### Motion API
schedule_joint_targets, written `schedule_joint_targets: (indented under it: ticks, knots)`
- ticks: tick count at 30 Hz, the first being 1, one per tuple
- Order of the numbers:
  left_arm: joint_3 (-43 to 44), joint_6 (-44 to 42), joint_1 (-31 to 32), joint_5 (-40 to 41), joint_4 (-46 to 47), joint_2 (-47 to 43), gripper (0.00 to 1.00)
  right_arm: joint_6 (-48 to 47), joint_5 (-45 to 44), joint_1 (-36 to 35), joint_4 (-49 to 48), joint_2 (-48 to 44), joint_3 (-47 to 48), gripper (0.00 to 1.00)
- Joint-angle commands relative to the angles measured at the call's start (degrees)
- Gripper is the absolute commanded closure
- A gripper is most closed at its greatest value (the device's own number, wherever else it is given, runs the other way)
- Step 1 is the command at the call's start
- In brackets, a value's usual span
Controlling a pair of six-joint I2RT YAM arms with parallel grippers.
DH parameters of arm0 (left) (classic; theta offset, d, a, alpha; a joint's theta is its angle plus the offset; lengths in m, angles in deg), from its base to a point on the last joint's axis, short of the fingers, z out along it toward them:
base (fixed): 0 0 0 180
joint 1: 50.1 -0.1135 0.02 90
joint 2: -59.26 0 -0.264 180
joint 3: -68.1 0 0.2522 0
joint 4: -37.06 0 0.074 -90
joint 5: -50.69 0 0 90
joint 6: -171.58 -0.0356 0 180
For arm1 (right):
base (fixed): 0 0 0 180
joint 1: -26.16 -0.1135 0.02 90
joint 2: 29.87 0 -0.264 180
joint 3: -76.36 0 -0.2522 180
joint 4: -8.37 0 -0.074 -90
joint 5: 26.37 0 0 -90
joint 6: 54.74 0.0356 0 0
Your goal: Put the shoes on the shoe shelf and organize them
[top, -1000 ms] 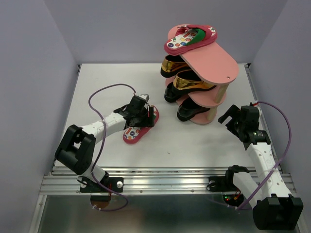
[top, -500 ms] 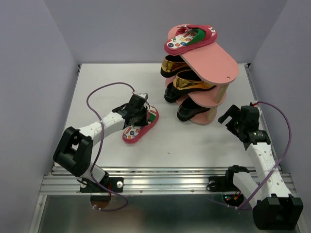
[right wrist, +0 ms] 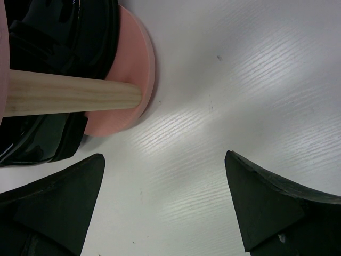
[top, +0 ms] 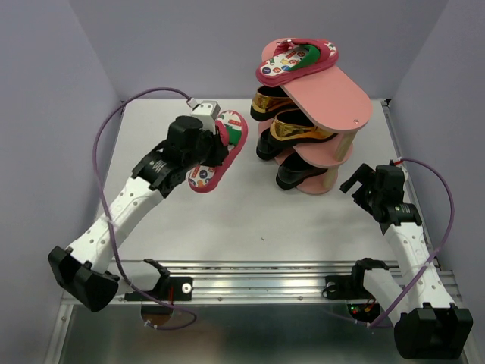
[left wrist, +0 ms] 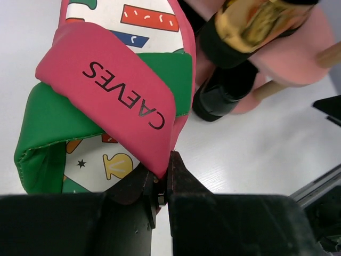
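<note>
White worktop (top: 318,227), matte, w/ walls on 3 sides. Shoe shelf (top: 345,102) stands on it twd the far R corner, btm board (right wrist: 133,69) flat on the surface, boards running diagonally from far-L to near-R. Top board: one pink flip-flop (top: 297,61) at the far end, overhanging it. Mid board: 2 gold loafers (top: 292,125) side by side. Btm board: 2 black loafers (top: 297,171), heels poking out twd the worktop's L edge
</note>
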Motion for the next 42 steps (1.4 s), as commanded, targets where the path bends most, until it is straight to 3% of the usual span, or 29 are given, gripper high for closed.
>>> schedule_joint_targets:
  ticks: [1,8,22,32,42]
  knots:
    - [7.3,-4.6,0.4,-3.4,2.8,-6.9,1.0,-0.6,0.6,0.1,-2.6,0.1,0.5,0.0]
    - [21.9,-4.6,0.9,-10.1,4.8,-2.9,1.0,-0.7,0.8,0.1,-2.8,0.7,1.2,0.0]
    - [65.8,-9.4,10.3,-16.6,0.7,27.5,1.0,-0.4,-0.6,0.1,-1.3,-0.4,2.2,0.0]
    - [69.6,-9.7,11.0,-25.1,8.6,34.6,1.0,-0.8,-0.7,0.1,-1.4,0.3,2.2,0.0]
    - [71.3,-8.0,11.0,-28.7,12.8,38.5,1.0,-0.9,-0.3,0.1,-2.1,0.9,1.4,0.0]
